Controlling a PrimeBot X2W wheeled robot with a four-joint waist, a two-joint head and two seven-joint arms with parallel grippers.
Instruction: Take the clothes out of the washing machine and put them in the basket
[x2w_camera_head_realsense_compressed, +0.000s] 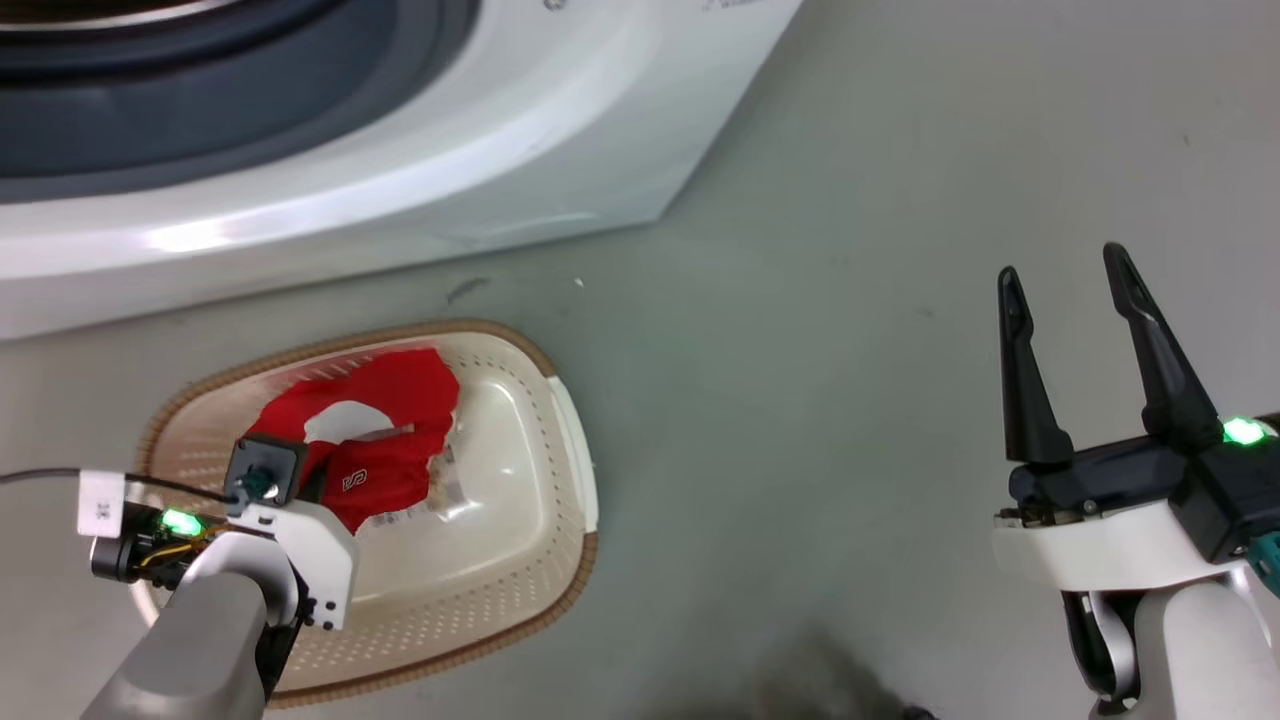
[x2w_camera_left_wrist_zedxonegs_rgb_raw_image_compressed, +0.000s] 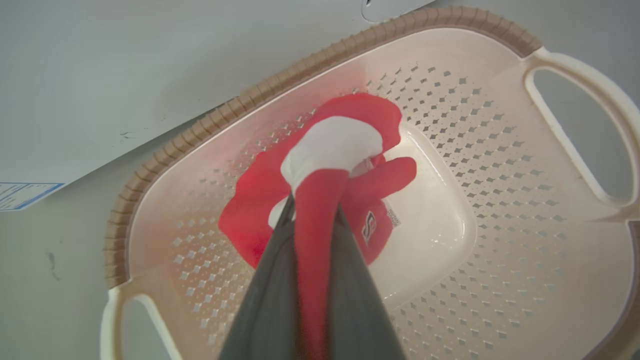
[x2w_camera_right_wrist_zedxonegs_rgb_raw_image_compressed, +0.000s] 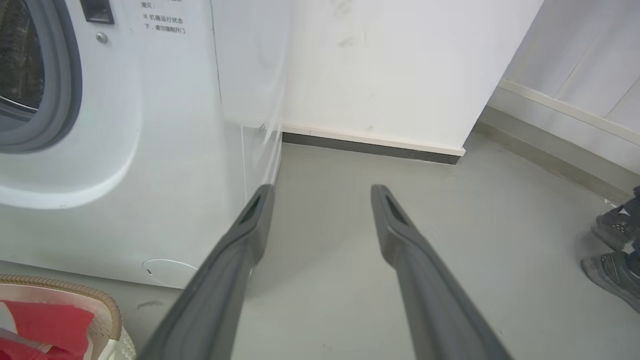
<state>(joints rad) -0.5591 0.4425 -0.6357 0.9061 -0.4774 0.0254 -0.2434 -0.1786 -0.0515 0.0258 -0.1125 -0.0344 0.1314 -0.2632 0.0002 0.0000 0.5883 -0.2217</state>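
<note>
The cream basket (x2w_camera_head_realsense_compressed: 520, 600) with a brown rim stands on the floor in front of the white washing machine (x2w_camera_head_realsense_compressed: 420, 170). A bright-red garment (x2w_camera_head_realsense_compressed: 390, 420) with a white panel and lettering is bunched inside the basket. My left wrist (x2w_camera_head_realsense_compressed: 265, 480) hangs over the basket. In the left wrist view my left gripper (x2w_camera_left_wrist_zedxonegs_rgb_raw_image_compressed: 312, 205) is shut on a fold of the red garment (x2w_camera_left_wrist_zedxonegs_rgb_raw_image_compressed: 365, 115), which trails down to the basket (x2w_camera_left_wrist_zedxonegs_rgb_raw_image_compressed: 500, 165) floor. My right gripper (x2w_camera_head_realsense_compressed: 1062, 265) is open and holds nothing, out over bare floor to the right; its fingertips (x2w_camera_right_wrist_zedxonegs_rgb_raw_image_compressed: 262, 195) stand well apart.
The washing machine (x2w_camera_right_wrist_zedxonegs_rgb_raw_image_compressed: 150, 125) shows its grey door seal (x2w_camera_right_wrist_zedxonegs_rgb_raw_image_compressed: 65, 85) at the left. White walls with a skirting board (x2w_camera_right_wrist_zedxonegs_rgb_raw_image_compressed: 370, 145) close off the back. A person's dark shoes (x2w_camera_right_wrist_zedxonegs_rgb_raw_image_compressed: 612, 245) stand at the far right on the grey floor.
</note>
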